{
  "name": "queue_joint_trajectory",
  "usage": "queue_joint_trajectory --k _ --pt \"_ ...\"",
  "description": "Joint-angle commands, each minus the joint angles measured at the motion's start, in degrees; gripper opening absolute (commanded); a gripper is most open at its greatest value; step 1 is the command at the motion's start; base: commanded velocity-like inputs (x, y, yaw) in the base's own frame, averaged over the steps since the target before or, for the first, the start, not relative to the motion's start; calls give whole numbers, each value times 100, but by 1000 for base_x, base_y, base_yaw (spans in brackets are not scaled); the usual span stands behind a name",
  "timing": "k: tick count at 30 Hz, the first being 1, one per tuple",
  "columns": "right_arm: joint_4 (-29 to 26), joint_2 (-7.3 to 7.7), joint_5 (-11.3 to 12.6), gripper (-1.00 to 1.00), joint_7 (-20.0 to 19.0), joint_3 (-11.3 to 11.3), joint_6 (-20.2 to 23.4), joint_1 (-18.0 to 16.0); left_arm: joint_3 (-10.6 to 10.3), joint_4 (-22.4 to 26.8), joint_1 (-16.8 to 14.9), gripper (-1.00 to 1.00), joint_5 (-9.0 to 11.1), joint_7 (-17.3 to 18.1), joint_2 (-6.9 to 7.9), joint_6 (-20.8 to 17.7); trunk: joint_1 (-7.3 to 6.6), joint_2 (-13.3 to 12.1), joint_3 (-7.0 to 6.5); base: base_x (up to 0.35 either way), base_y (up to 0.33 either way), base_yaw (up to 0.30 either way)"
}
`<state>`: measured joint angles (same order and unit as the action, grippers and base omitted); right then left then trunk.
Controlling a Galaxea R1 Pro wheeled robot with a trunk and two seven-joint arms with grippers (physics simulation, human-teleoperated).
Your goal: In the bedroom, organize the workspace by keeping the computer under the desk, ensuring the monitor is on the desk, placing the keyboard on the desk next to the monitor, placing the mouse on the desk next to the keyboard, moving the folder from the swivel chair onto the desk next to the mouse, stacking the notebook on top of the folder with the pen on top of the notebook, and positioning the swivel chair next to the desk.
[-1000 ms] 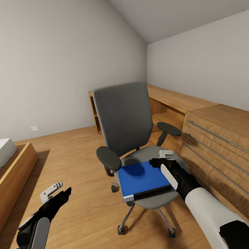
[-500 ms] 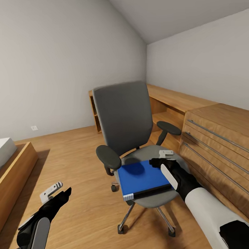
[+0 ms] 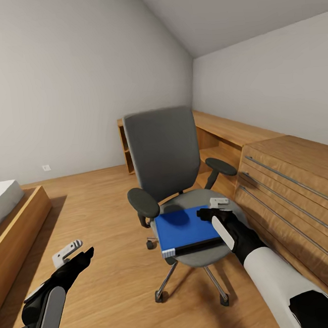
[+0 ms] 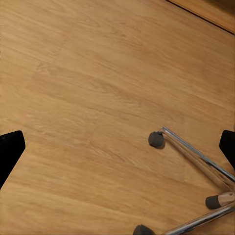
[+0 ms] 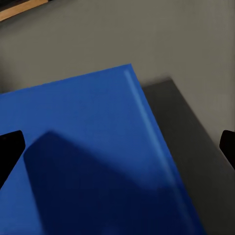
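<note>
Folder (image 3: 187, 230) lies flat on swivel chair (image 3: 173, 183) seat. Right gripper (image 3: 207, 213) hovers above its edge, jaws wide. Advise straddling that edge squarely before closing.

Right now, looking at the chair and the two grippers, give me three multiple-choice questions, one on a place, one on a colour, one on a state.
1. Where does the folder lie?
A. on the floor
B. on the chair seat
C. on the bed

2. What colour is the folder's cover?
A. blue
B. red
C. green

3. How does the right gripper stand?
A. shut on the folder
B. shut on an armrest
C. open above the folder

Answers:
1 B: it rests flat on the grey seat of the chair.
2 A: the cover is bright blue in the head and right wrist views.
3 C: in the right wrist view its fingertips sit far apart with the cover between them.
</note>
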<state>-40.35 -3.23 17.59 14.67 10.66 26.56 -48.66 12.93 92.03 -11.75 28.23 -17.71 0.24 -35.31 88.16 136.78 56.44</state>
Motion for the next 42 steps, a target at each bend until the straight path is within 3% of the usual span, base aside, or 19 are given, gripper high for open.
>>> queue_joint_trajectory --k 1,9,12,42 --pt "-8 4 60 100 55 24 16 -3 -2 8 -3 100 61 -48 2 -20 -1 2 6 -3 0 0" --pt "-8 1 60 100 60 24 16 -3 -1 25 -3 100 75 -48 2 -21 -1 2 6 0 0 0" --pt "-8 0 60 100 62 24 16 -4 -1 32 -3 100 77 -48 2 -14 65 123 60 0 0 0" --pt "-16 7 60 100 63 24 16 -5 5 25 -3 100 78 -57 2 -28 65 123 60 -53 0 0"
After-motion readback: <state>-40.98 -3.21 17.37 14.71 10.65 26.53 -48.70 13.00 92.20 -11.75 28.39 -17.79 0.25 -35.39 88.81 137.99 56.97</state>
